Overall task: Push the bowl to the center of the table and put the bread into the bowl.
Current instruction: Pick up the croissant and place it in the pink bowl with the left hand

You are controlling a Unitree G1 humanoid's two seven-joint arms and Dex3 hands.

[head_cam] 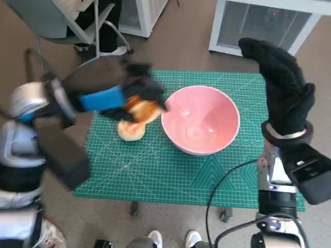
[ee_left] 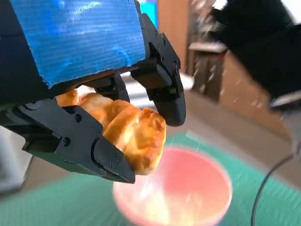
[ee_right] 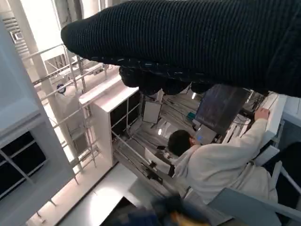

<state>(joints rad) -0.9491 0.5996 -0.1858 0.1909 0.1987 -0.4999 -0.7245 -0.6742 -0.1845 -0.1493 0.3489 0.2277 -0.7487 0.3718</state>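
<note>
While the right hand (head_cam: 283, 88) hangs empty, the left hand (head_cam: 116, 98) grips bread (ee_left: 127, 129).

Bread (head_cam: 135, 120) just left of bowl (head_cam: 200, 120)

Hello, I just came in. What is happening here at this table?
A humanoid robot is putting bread into a bowl. Its left hand holds a piece of bread above the green mat, beside the pink bowl, not yet over it. The bowl is empty. The right hand is raised and holds nothing.
</note>
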